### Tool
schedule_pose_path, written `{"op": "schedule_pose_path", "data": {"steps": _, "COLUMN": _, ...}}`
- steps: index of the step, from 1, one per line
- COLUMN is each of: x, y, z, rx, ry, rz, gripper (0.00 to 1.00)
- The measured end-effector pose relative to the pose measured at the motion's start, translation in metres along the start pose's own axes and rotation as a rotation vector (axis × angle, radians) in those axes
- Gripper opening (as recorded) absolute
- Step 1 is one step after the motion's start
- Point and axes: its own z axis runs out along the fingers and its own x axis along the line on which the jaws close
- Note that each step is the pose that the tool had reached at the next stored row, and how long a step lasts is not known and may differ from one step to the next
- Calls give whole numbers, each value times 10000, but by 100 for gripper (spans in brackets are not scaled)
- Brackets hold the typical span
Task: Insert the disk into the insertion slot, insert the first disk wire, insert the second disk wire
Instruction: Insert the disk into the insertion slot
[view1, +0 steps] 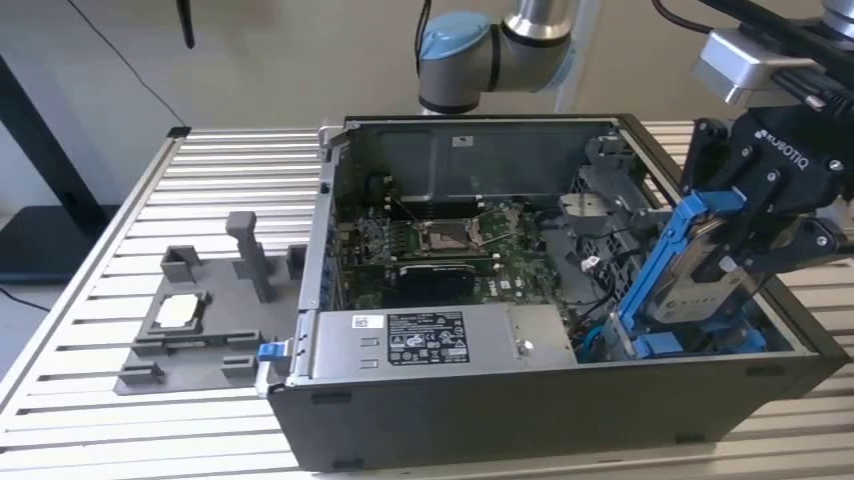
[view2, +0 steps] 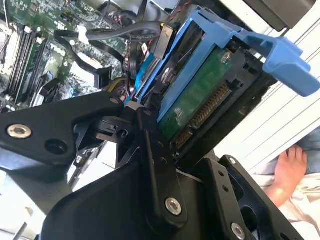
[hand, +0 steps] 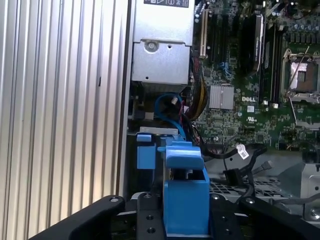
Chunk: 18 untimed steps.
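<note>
**While the disk leans at its bay, both wires are not yet in**

In the exterior view, the gripper (view1: 731, 258) has its fingers closed on the disk (view1: 678, 290), which rides in a blue carrier (view1: 705, 207) and leans steeply inside the open computer case (view1: 534, 420), on the exterior view's right. Its lower end reaches down towards the insertion slot (view1: 661, 347) with the blue tabs. The disk is far from seated, though, so I judge the first step begun and not finished.

In the second wrist view, a black finger (view2: 150, 150) presses against the carrier's side. The disk (view2: 197, 107) shows a green circuit board and a row of connector contacts with nothing plugged into them. Loose black cables (view2: 100, 32) lie over the motherboard (view2: 35, 50) nearby (whether these are the disk's own wires I cannot tell). Both wire steps look undone.

In the first wrist view, the carrier (hand: 185, 192) stands between the gripper's dark links, close to the case wall. The silver power supply (hand: 162, 55) is near it and the processor socket (hand: 304, 75) well apart.
</note>
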Motion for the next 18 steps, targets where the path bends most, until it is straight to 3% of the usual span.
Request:
{"op": "schedule_pose_path", "data": {"steps": 3, "x": 16, "y": -35, "z": 20, "rx": -65, "ry": -43, "rz": 3, "gripper": 33}}
{"op": "schedule_pose_path", "data": {"steps": 4, "x": 22, "y": -48, "z": 48, "rx": -66, "ry": -89, "rz": -7, "gripper": 33}}
{"op": "schedule_pose_path", "data": {"steps": 7, "x": 28, "y": -53, "z": 63, "rx": -68, "ry": -60, "rz": 1, "gripper": 33}}
{"op": "schedule_pose_path", "data": {"steps": 18, "x": 29, "y": -55, "z": 66, "rx": -67, "ry": -62, "rz": -2, "gripper": 33}}
